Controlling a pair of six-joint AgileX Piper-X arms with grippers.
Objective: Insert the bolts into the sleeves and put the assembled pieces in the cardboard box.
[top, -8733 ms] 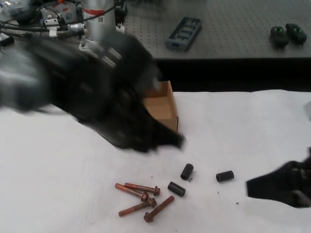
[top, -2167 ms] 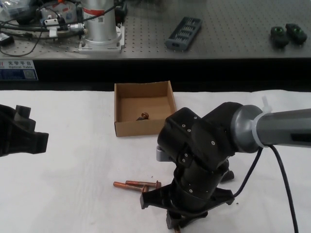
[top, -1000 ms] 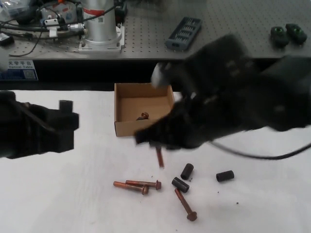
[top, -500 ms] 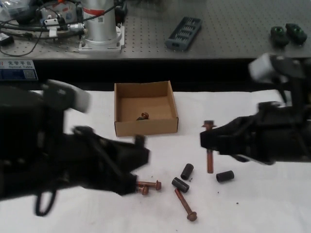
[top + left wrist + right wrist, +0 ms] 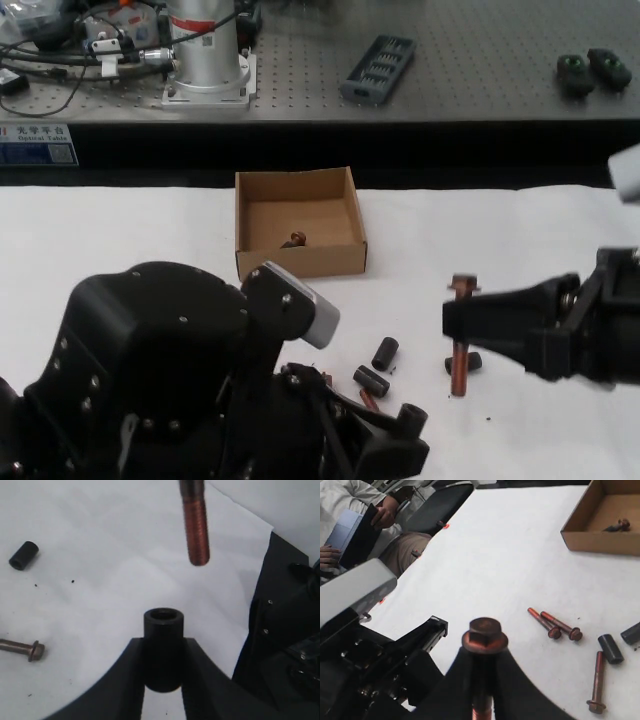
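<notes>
My left gripper point(image 5: 163, 647) is shut on a black sleeve point(image 5: 163, 630), held upright with its bore open. Just above it, a little off to one side, hangs the threaded end of a copper bolt point(image 5: 195, 525). My right gripper point(image 5: 484, 656) is shut on that bolt, whose hex head point(image 5: 485, 634) faces the camera. In the high view the bolt point(image 5: 460, 340) stands upright to the right of the held sleeve point(image 5: 413, 412). The cardboard box point(image 5: 300, 262) sits at centre back with one assembled piece point(image 5: 293, 240) inside.
Loose sleeves point(image 5: 385, 352) point(image 5: 370, 380) lie between the arms, and another point(image 5: 473, 360) lies behind the held bolt. Spare bolts point(image 5: 545, 622) point(image 5: 561, 626) point(image 5: 596, 682) lie on the white sheet. The left arm's bulk point(image 5: 170, 390) covers the near left. Clutter lines the rear bench.
The left arm has swung right and nearer, bringing its sleeve under the bolt. The right gripper has shifted slightly right and nearer with the bolt.
</notes>
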